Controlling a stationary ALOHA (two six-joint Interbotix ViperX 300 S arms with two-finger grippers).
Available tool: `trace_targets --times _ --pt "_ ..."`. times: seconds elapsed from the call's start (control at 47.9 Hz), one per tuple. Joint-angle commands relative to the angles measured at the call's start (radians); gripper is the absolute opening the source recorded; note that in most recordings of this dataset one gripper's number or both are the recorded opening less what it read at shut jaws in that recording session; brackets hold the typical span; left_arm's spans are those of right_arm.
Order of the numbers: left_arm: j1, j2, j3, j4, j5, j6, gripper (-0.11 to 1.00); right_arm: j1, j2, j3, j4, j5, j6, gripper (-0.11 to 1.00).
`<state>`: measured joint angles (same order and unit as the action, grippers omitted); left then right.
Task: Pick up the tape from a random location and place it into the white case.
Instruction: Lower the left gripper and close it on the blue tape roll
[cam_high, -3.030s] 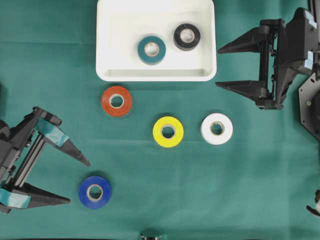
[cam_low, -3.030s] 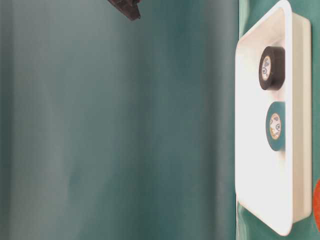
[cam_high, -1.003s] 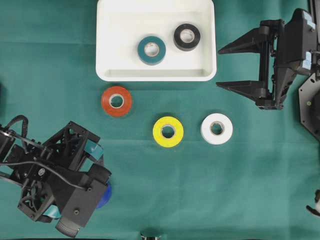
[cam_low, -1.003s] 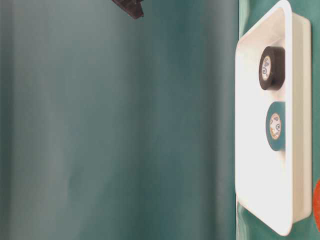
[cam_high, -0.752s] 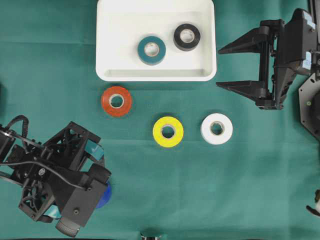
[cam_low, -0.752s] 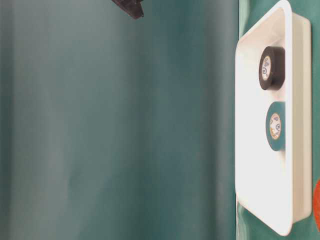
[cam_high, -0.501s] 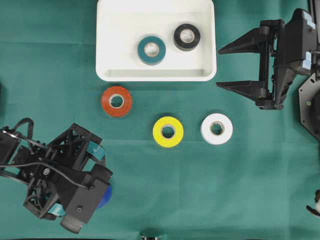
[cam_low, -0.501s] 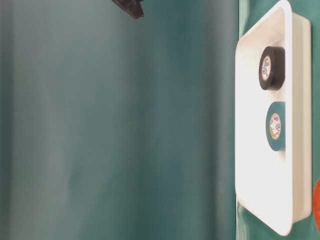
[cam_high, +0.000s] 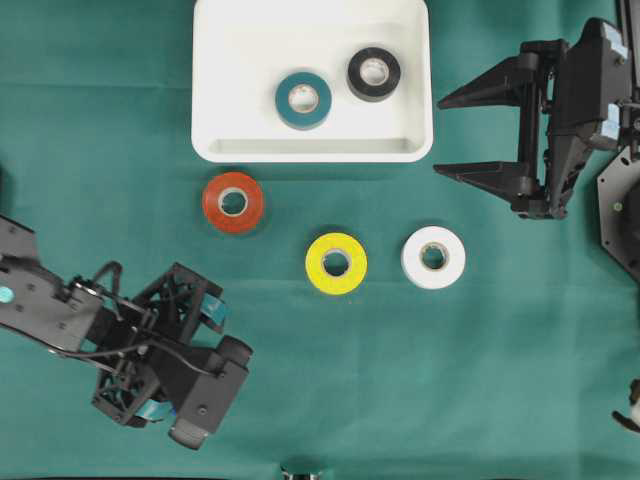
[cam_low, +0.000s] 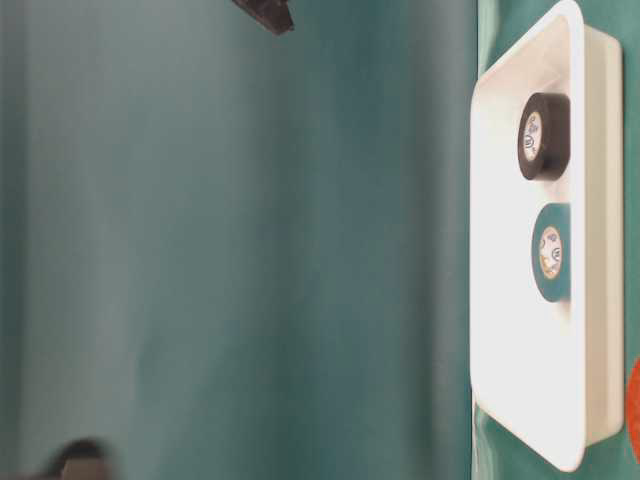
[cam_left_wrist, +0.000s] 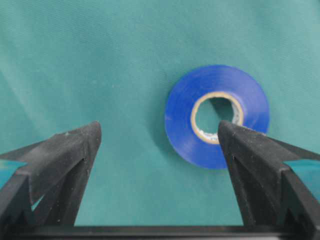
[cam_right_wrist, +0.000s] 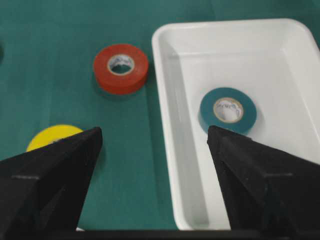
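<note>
So, left gripper (cam_left_wrist: 159, 137) spread wide over blue tape (cam_left_wrist: 216, 115); red (cam_high: 233, 202), yellow (cam_high: 336, 263), white rolls (cam_high: 433, 257) nearby below white case (cam_high: 312, 148); right gripper (cam_high: 478, 134) wide, empty.

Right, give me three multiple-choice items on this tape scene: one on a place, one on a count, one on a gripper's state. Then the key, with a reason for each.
1. Where does the red tape roll lie?
A. In the white case
B. On the green cloth just outside the case's near rim
C. Between the right gripper's fingers

2. How many rolls lie in the white case?
A. One
B. Two
C. Four

3. How does the left gripper stand over the blue tape roll?
A. Open, fingers not closed on the roll
B. Shut on the roll
C. Shut with nothing in it

Key: 1 B, the overhead view shows it on the cloth below the case's rim. 2 B, only the teal roll and the black roll sit inside. 3 A, the left wrist view shows both fingers spread wide, one crossing in front of the roll's edge.
</note>
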<state>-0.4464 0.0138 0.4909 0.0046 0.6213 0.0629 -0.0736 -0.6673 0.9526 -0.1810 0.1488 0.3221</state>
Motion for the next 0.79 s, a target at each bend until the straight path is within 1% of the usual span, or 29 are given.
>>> trace_targets --times 0.0,0.334,0.773 --pt "-0.008 0.017 -0.012 0.0 -0.018 0.002 0.98 0.002 -0.003 -0.011 -0.002 -0.002 -0.003 0.83" --pt "-0.017 0.101 -0.017 0.0 -0.055 0.003 0.98 0.002 -0.003 -0.011 -0.011 -0.002 -0.009 0.83" --pt "-0.017 0.15 -0.008 0.002 -0.067 0.006 0.98 0.002 -0.003 -0.009 -0.011 0.005 -0.011 0.83"
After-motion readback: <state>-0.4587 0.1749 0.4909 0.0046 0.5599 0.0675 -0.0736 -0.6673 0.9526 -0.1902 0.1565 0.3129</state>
